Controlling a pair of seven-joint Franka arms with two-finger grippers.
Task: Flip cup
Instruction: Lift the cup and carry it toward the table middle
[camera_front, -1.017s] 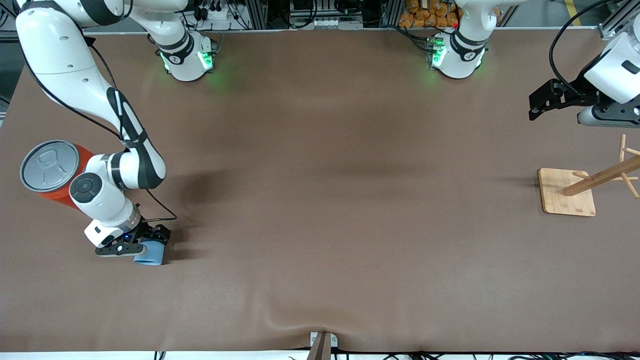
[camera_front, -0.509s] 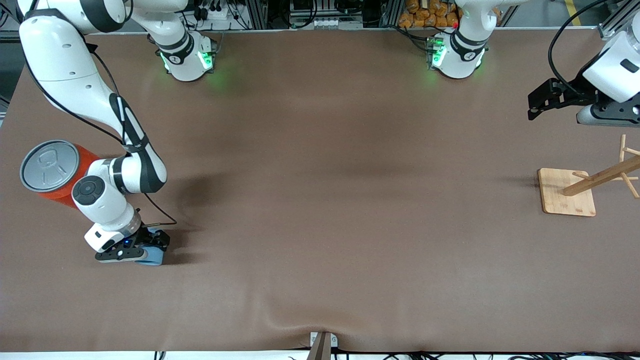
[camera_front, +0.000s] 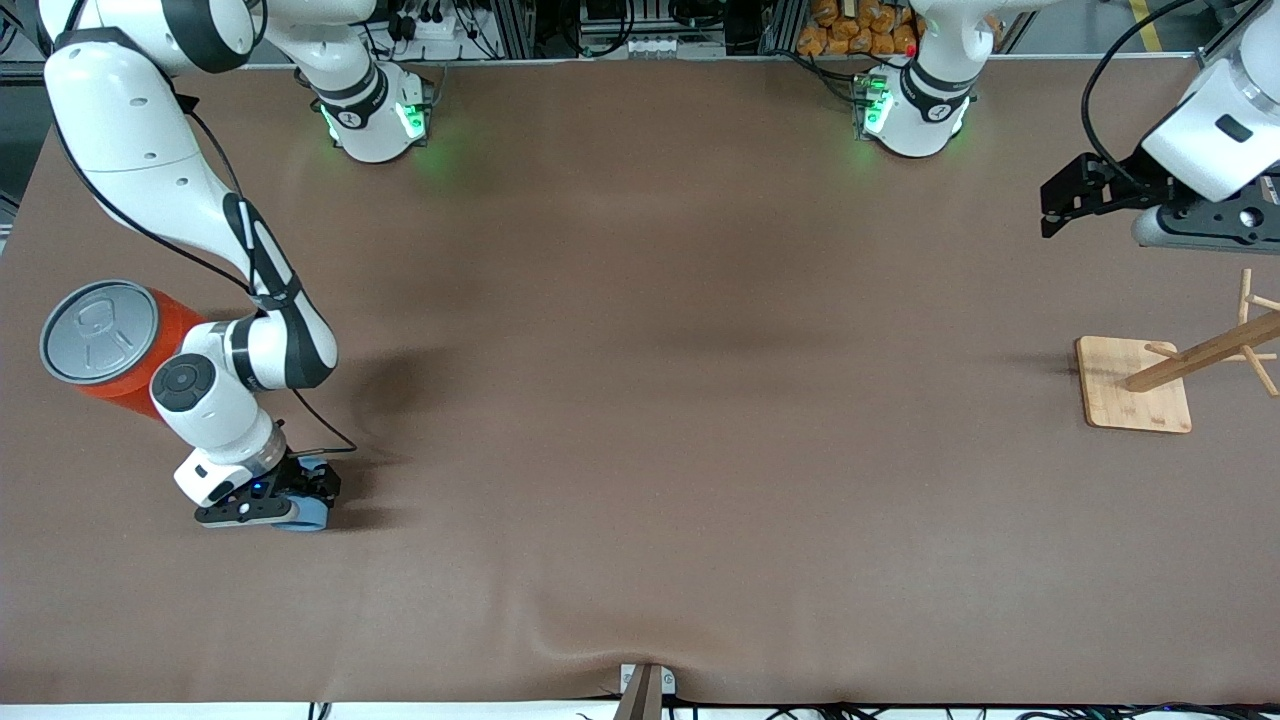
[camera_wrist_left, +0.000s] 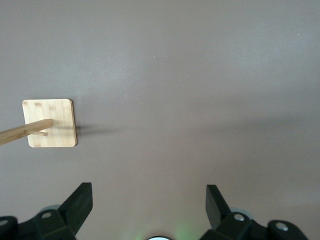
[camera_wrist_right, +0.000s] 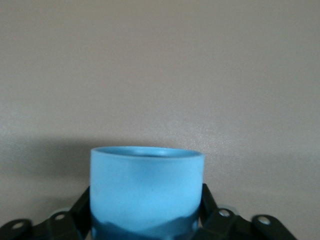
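From the front view, my right gripper (camera_front: 290, 498) is low at the right arm's end of the brown table (camera_front: 640, 400), its jaws closing around the cup (camera_front: 305, 516), a small light-blue cup of which only a sliver shows below my fingers, close to the table surface. Just beside my right forearm stands an orange can (camera_front: 110, 345) with a grey lid. My left gripper (camera_front: 1062, 200) waits in the air over bare table at the left arm's end, near a wooden stand (camera_front: 1135, 385). In my left wrist view, my two black fingers (camera_wrist_left: 75, 207) stand wide apart with nothing between them, bare table below and the stand's square base (camera_wrist_left: 50, 123) off to one side. In my right wrist view, the cup (camera_wrist_right: 146, 192) fills the space between my jaws, with a finger on each side.
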